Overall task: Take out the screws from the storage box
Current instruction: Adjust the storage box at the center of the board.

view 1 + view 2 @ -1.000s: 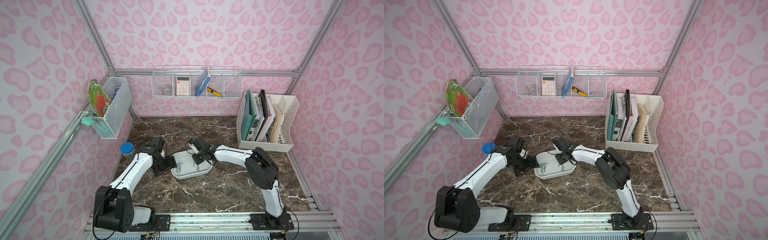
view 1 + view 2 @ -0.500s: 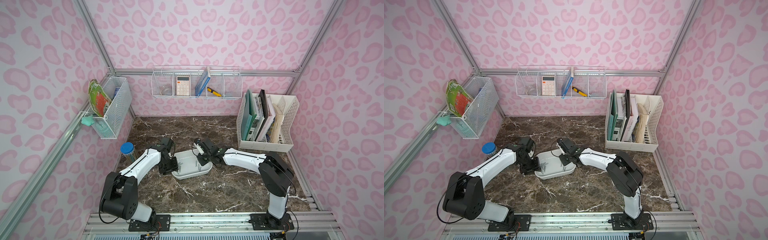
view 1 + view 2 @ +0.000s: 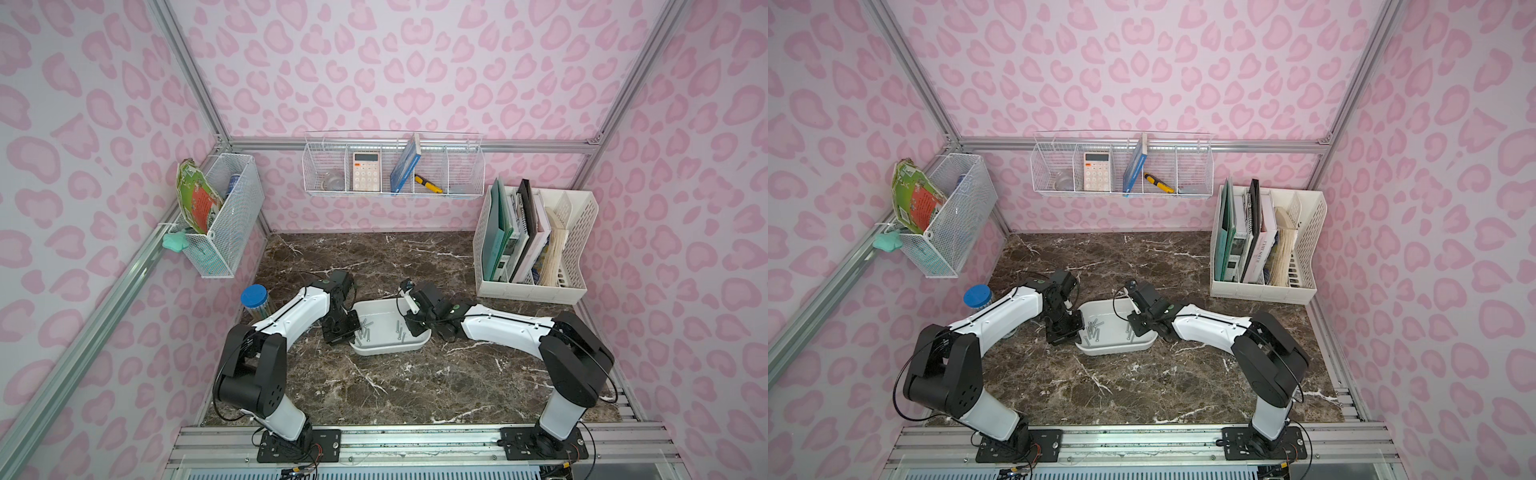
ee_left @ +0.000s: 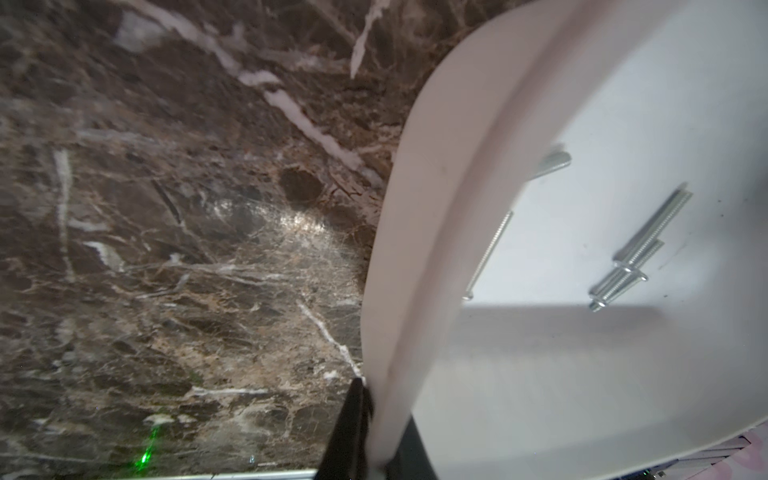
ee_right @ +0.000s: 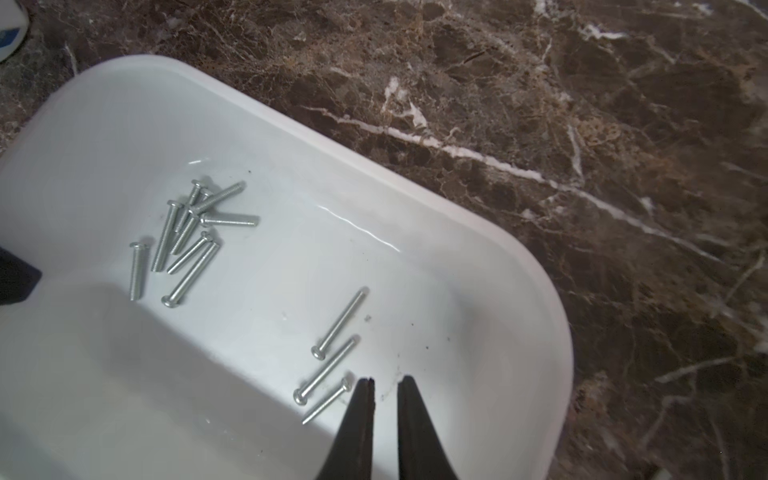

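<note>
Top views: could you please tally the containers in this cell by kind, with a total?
Wire baskets: 2
File organizer: 1
Tray: 1
Jar: 1
Total: 5

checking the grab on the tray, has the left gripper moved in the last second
Yes. The left gripper has shifted away from the blue-lidded jar toward the storage box, and its fingers now clamp the box's rim.
</note>
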`<action>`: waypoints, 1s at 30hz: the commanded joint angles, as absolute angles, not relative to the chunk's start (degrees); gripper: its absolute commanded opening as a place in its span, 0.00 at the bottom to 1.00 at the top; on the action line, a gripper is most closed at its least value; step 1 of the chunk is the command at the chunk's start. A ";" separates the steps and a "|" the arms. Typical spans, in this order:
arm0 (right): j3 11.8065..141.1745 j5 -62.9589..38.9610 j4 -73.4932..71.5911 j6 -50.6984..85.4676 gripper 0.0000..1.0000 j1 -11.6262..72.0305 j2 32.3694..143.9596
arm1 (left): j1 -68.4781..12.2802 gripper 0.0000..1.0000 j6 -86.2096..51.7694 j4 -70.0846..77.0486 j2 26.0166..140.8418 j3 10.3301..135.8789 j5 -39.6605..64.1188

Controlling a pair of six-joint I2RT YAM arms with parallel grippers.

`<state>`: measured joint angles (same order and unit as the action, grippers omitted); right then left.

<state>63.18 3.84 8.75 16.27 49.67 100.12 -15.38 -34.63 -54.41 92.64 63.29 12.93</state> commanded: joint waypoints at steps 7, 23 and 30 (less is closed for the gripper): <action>61.13 1.87 5.86 16.47 0.17 47.20 98.67 | -15.30 0.00 -35.78 -76.30 94.14 74.49 9.98; 60.83 -0.88 4.27 16.95 0.22 46.67 97.96 | -15.30 0.00 -36.91 -85.38 94.74 84.35 5.59; 60.03 -1.41 4.02 16.70 0.24 46.75 95.78 | -15.30 0.00 -37.77 -77.31 95.43 78.78 7.21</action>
